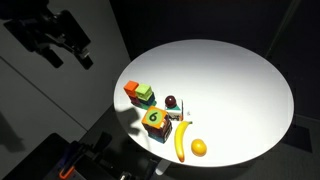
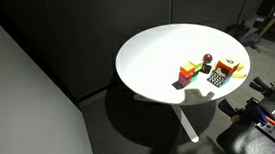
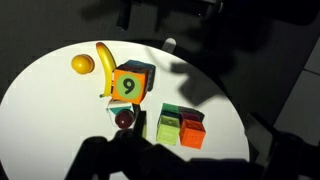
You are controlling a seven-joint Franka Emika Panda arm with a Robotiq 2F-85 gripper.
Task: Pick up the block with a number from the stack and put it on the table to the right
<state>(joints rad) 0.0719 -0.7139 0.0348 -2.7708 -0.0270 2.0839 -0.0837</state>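
The block with a number (image 1: 154,118) has an orange top with a dark "6" on a green disc. It sits on a dark blue cube (image 1: 160,135), forming the stack near the edge of the round white table (image 1: 240,80). In the wrist view the numbered block (image 3: 130,82) lies left of centre. The stack also shows in an exterior view (image 2: 218,78). My gripper (image 1: 70,58) hangs high above and well off to the side of the table. Its dark fingers stand apart and hold nothing. In the wrist view they are only dark shapes at the lower edge (image 3: 190,168).
A cluster of plain orange and green cubes (image 1: 140,93) (image 3: 180,125) sits beside the stack. A dark red ball (image 1: 171,101) (image 3: 124,118) sits on a white block beside the stack. A banana (image 1: 181,142) (image 3: 103,62) and an orange fruit (image 1: 198,148) (image 3: 82,64) lie by the stack.
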